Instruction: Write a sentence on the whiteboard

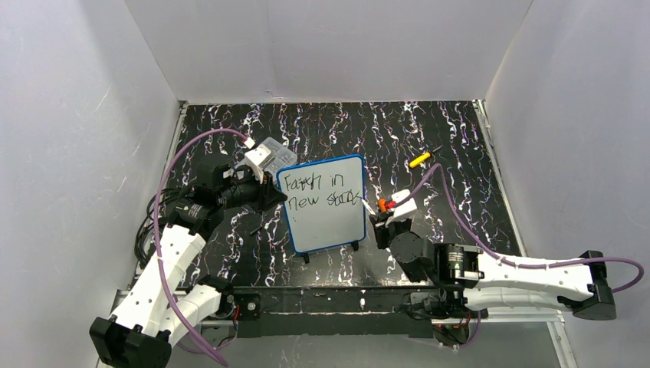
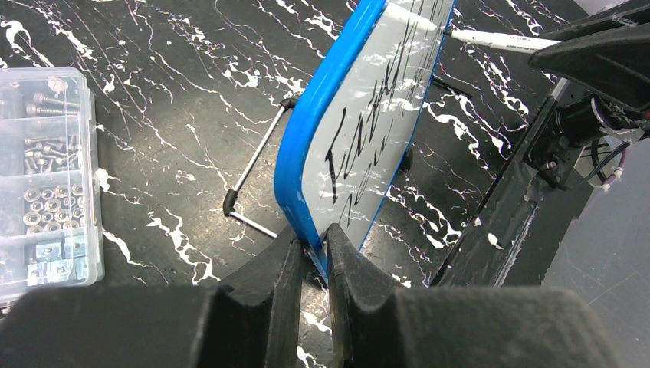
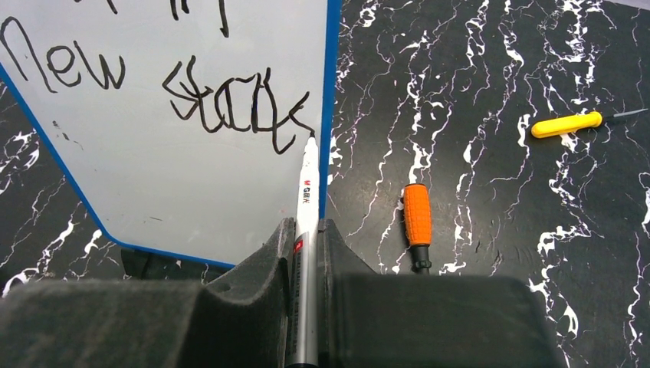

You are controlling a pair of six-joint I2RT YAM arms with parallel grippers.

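Note:
The whiteboard [image 1: 322,203] with its blue frame stands tilted on black feet mid-table. The sentence [image 1: 318,192] runs in two black handwritten lines, the lower one reading "new" and a scrawled word [image 3: 230,107]. My left gripper [image 2: 313,249] is shut on the board's blue left edge [image 2: 306,153]. My right gripper [image 3: 306,230] is shut on a white marker [image 3: 306,192], whose black tip touches the end of the last word by the board's right edge. The marker [image 2: 490,38] also shows at the board's far edge in the left wrist view.
A clear plastic compartment box [image 2: 42,176] of screws and nuts sits left of the board. An orange-handled tool [image 3: 416,218] lies just right of the board, a yellow-handled one [image 1: 420,159] further back right. White walls enclose the black marbled table.

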